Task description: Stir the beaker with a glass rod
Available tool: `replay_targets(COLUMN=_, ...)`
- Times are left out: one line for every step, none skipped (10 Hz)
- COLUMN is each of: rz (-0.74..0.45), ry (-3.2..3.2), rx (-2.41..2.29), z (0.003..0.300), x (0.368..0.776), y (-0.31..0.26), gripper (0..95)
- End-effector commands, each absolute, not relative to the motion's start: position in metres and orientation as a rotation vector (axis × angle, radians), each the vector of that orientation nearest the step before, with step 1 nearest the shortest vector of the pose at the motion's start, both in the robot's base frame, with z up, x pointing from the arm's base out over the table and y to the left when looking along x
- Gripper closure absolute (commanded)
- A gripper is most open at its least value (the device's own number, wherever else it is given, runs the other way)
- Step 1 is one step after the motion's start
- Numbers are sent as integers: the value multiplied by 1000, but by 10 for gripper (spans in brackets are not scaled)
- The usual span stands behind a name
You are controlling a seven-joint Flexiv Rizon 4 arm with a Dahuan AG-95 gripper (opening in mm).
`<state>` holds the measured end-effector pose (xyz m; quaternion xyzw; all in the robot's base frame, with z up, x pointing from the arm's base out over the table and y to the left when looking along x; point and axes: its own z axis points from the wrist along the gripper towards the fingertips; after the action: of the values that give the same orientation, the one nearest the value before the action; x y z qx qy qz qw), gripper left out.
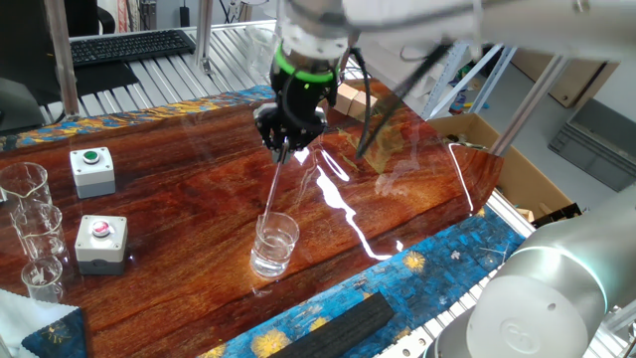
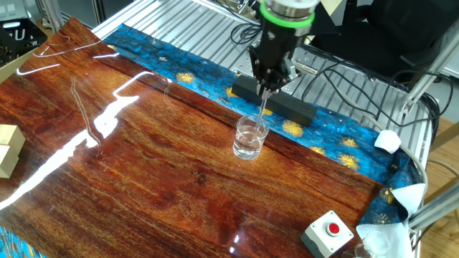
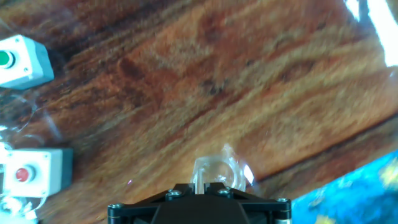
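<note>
The beaker (image 1: 274, 244) is a short clear glass cylinder standing on the wooden table near its front edge; it also shows in the other fixed view (image 2: 250, 137) and in the hand view (image 3: 221, 171). The glass rod (image 1: 277, 189) is thin and clear, slanting down from my gripper into the beaker, and it also shows in the other fixed view (image 2: 262, 111). My gripper (image 1: 289, 139) hangs above the beaker, shut on the rod's upper end. In the hand view the jaws stand close together around the rod (image 3: 200, 179).
Two grey button boxes stand at the left, one green-topped (image 1: 91, 170) and one red-topped (image 1: 101, 242). Three clear beakers (image 1: 35, 229) are grouped at the far left. A black bar (image 1: 338, 326) lies on the blue cloth. Wooden blocks (image 2: 7, 149) sit at the far side.
</note>
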<state>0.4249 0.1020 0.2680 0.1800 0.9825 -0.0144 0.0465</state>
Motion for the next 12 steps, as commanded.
replay_targets(rz=-190, ry=3058, rx=409, z=268, x=426, y=102, gripper=950)
replay_targets(rz=-156, ry=3070, rx=435, z=268, x=426, y=102, gripper=950)
replay_targets(rz=-124, ry=3086, rx=470, z=268, x=426, y=102, gripper=950)
replay_targets(rz=-80, ry=3101, rx=496, z=268, x=426, y=102, gripper=950)
replay_targets(rz=-36, ry=3122, rx=524, z=268, x=426, y=102, gripper=950)
replay_targets(rz=-14, ry=3138, rx=541, z=268, x=426, y=102, gripper=950)
replay_targets(rz=13, ry=3143, rx=550, z=268, x=426, y=102, gripper=950)
replay_targets(rz=12, ry=3147, rx=547, z=268, x=426, y=102, gripper=950)
replay_targets(rz=14, ry=3146, rx=546, z=268, x=426, y=102, gripper=950)
replay_targets(rz=14, ry=3144, rx=540, z=268, x=426, y=102, gripper=950)
replay_targets(rz=11, ry=3139, rx=528, z=268, x=426, y=102, gripper=950)
replay_targets(rz=9, ry=3136, rx=516, z=268, x=426, y=102, gripper=950)
